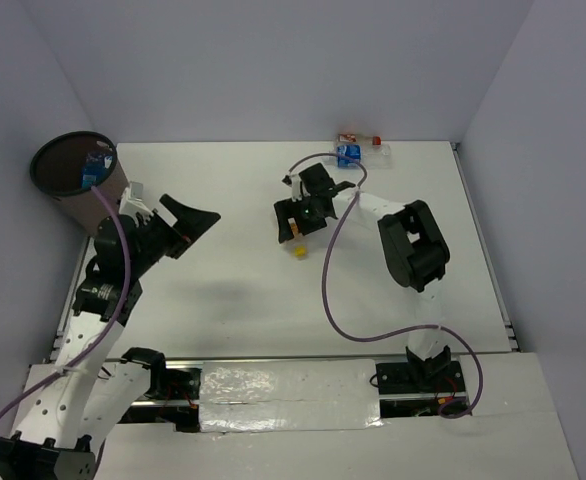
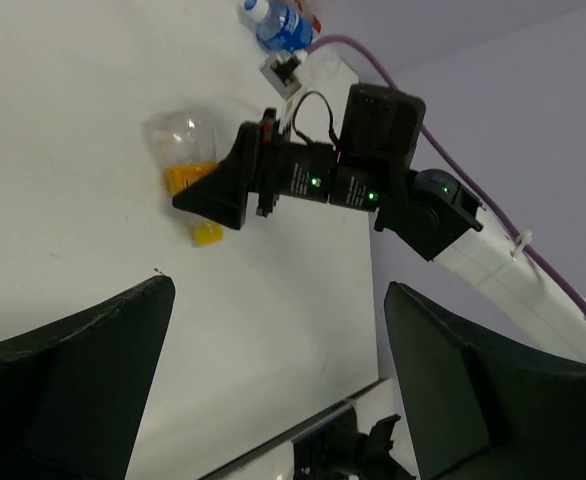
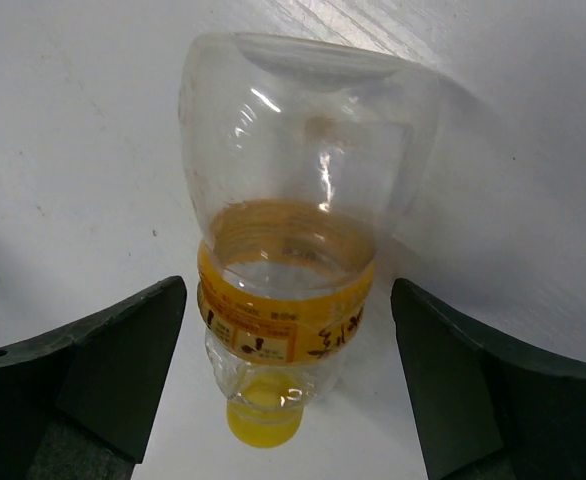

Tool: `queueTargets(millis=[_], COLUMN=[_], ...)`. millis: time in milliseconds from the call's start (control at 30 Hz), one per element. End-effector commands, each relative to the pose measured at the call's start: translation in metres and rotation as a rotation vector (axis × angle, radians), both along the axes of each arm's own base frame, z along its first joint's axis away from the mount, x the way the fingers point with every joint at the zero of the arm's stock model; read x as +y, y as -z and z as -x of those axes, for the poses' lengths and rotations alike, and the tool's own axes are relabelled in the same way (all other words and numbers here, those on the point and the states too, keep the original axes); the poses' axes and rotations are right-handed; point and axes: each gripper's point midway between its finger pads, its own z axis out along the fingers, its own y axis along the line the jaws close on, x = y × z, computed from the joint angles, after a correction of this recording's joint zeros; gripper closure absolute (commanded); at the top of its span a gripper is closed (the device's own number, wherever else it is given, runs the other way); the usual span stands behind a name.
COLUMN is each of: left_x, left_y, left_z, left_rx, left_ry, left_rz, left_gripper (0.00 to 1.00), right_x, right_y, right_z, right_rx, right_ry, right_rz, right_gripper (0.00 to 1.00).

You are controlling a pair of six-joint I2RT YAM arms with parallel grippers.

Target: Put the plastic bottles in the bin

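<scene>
The table (image 1: 233, 300) holds three plastic bottles (image 1: 349, 153), a fourth in the bin (image 1: 77, 212); left tool (image 2: 278, 290) and right tool (image 3: 288, 288) gape wide.

Your table (image 1: 233, 300) carries an orange bottle (image 3: 283, 250) between the right gripper's (image 1: 289, 228) fingers, and 2 beyond it: blue bottle (image 1: 349, 154), red bottle (image 1: 361, 139).

**Count: 4 bottles confirmed, 1 bin, 2 arms**

Top view is showing one bin (image 1: 73, 208). Bottles are tallying like this: one orange-labelled bottle (image 1: 296, 246), one blue-labelled bottle (image 1: 350, 153) and one red-labelled bottle (image 1: 358, 138), so three are lying on the table. One binned bottle (image 1: 96, 166) is showing a blue label inside the bin; can't tell if more are sitting under it. Two arms are showing, one gripper each: left gripper (image 1: 195, 228), right gripper (image 1: 289, 232). Two purple cables (image 1: 328, 290) are trailing, one per arm.
</scene>
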Motion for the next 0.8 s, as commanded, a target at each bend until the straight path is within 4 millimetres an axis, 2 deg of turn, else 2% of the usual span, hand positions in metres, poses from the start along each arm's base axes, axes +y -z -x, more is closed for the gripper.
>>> queueTargets(millis=[0, 133, 200, 233, 267, 300, 333, 400, 433, 467, 500, 600, 633, 700, 733, 767], left_x=[-0.014, -0.030, -0.036, -0.038, -0.041, -0.043, -0.045, -0.048, -0.049, -0.051, -0.052, -0.058, -0.061, -0.065, -0.067, -0.071], left_y=[-0.011, 0.006, 0.014, 0.020, 0.022, 0.022, 0.026, 0.029, 0.035, 0.034, 0.036, 0.039, 0.040, 0.044, 0.046, 0.051], left_z=[-0.002, -0.002, -0.002, -0.002, -0.002, -0.002, -0.002, -0.001, -0.001, -0.002, -0.002, -0.005, -0.005, -0.010, -0.012, -0.014], left_rx=[-0.040, -0.006, 0.013, 0.021, 0.022, 0.017, 0.015, 0.012, 0.020, 0.010, 0.014, 0.012, 0.010, 0.019, 0.020, 0.032], left_ry=[0.004, 0.030, 0.033, 0.036, 0.042, 0.044, 0.047, 0.049, 0.049, 0.050, 0.052, 0.069, 0.078, 0.086, 0.091, 0.098], left_rz=[0.103, 0.130, 0.133, 0.134, 0.145, 0.154, 0.167, 0.179, 0.180, 0.184, 0.184, 0.181, 0.172, 0.163, 0.158, 0.150], left_gripper=[0.01, 0.01, 0.01, 0.01, 0.01, 0.01, 0.01, 0.01, 0.01, 0.01, 0.01, 0.01, 0.01, 0.01, 0.01, 0.01], right_x=[0.004, 0.006, 0.003, 0.000, -0.004, -0.007, -0.009, -0.011, -0.011, -0.010, -0.007, -0.005, 0.000, 0.001, 0.002, 0.002], right_y=[0.009, 0.017, 0.019, 0.021, 0.021, 0.021, 0.021, 0.016, 0.009, 0.002, -0.013, -0.038, -0.061, -0.083, -0.106, -0.116], right_z=[0.006, 0.015, 0.015, 0.016, 0.015, 0.015, 0.017, 0.019, 0.022, 0.023, 0.027, 0.044, 0.055, 0.064, 0.074, 0.079], right_rx=[-0.052, -0.087, -0.101, -0.101, -0.106, -0.112, -0.118, -0.128, -0.137, -0.141, -0.145, -0.150, -0.174, -0.210, -0.241, -0.254], right_ry=[-0.005, -0.026, -0.020, -0.015, -0.007, -0.005, -0.007, -0.017, -0.028, -0.038, -0.060, -0.230, -0.305, -0.367, -0.428, -0.455], right_rz=[0.076, 0.129, 0.143, 0.157, 0.169, 0.177, 0.178, 0.170, 0.154, 0.133, 0.083, 0.006, -0.065, -0.120, -0.176, -0.202], right_gripper=[0.10, 0.14, 0.21, 0.26, 0.37, 0.41, 0.51, 0.62, 0.68, 0.71, 0.74, 0.77, 0.78, 0.80, 0.81, 0.81])
